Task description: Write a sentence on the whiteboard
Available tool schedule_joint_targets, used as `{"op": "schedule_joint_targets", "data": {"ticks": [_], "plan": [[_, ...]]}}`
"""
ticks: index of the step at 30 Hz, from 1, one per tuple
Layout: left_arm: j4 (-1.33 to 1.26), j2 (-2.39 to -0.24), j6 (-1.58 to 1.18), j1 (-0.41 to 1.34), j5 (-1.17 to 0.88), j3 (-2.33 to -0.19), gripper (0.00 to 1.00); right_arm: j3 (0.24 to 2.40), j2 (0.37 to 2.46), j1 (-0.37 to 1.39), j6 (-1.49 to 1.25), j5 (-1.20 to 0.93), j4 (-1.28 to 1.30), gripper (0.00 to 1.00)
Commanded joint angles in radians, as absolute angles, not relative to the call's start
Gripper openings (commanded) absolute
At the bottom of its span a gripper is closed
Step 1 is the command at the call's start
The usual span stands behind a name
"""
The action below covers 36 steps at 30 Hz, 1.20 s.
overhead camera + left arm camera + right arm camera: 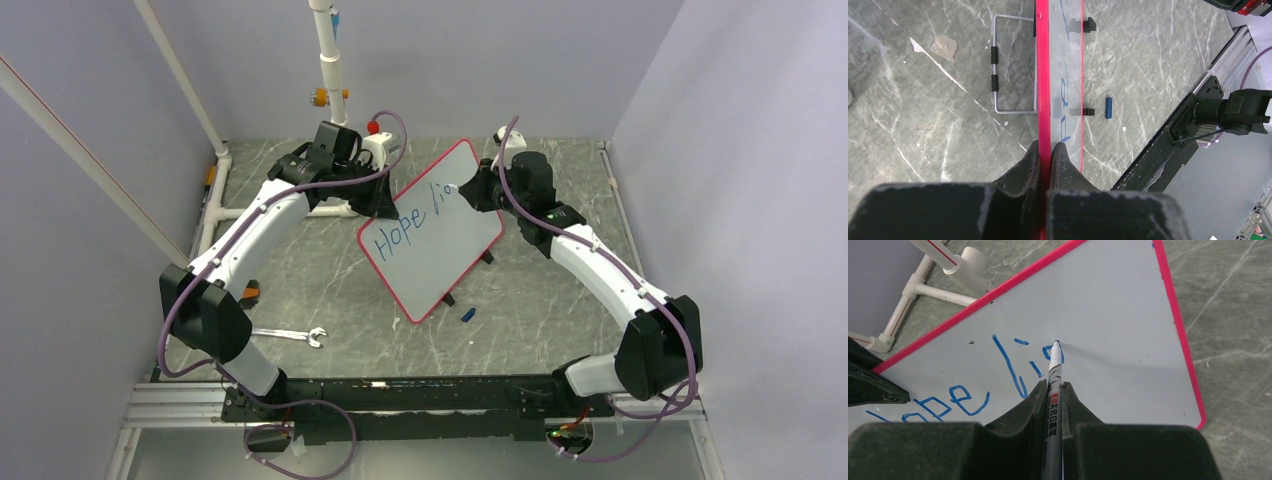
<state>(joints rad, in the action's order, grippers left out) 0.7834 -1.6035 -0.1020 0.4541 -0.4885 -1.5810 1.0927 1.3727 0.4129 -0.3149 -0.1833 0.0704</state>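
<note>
The whiteboard (440, 240), white with a thin red border, stands tilted on its black feet mid-table. Blue handwriting on it reads "Hope li" (405, 222). My left gripper (385, 200) is shut on the board's upper left edge; in the left wrist view its jaws pinch the red border (1044, 100) edge-on, near the gripper (1046, 150). My right gripper (472, 190) is shut on a marker (1054, 390), whose tip touches the board just after "li" (1020, 365). The board fills the right wrist view (1108, 315).
A blue marker cap (467, 314) lies on the table in front of the board, also in the left wrist view (1108, 107). A wrench (290, 335) lies front left. White pipe frame (335, 90) stands at the back. A wire stand (998, 75) lies behind the board.
</note>
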Motion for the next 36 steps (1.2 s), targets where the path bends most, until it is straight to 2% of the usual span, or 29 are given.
{"op": "schedule_joint_targets", "data": {"ticks": [1,20,36], "plan": [[0.772,-1.609,0.032,0.458,-0.350,-1.572,0.00,1.106,1.383,0.416,-0.328,-0.188,0.037,0.00],[0.770,-1.609,0.032,0.459,-0.346,-1.569,0.00,0.938,1.306,0.417,-0.342,-0.204,0.051,0.00],[0.770,-1.610,0.032,0.457,-0.342,-1.568,0.00,0.998,1.314,0.419,-0.372,-0.265,0.044,0.00]]}}
